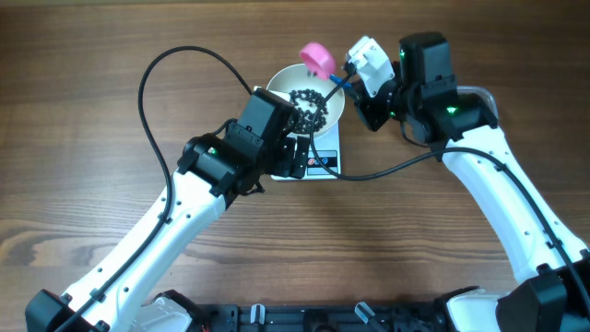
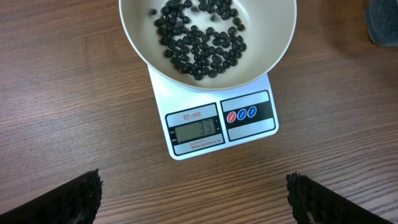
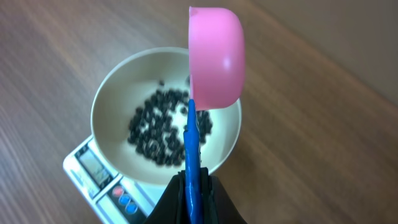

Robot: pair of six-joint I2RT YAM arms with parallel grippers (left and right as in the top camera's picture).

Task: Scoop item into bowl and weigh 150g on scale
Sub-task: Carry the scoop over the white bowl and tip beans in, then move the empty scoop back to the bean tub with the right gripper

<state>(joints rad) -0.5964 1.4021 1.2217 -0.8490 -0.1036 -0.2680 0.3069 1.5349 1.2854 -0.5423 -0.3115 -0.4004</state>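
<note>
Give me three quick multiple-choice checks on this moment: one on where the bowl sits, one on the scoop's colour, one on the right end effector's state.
1. Where is the bowl?
A. beside the scale
B. on top of the scale
C. behind the scale

2. What colour is the cup of the scoop?
A. white
B. pink
C. green

3. How is the right end effector?
A. open and empty
B. shut on the bowl's rim
C. shut on the scoop's handle

Answers:
1 B: the bowl covers the scale's platform, and only the display end shows.
2 B: the cup tipped over the bowl is pink.
3 C: it pinches the blue handle.
</note>
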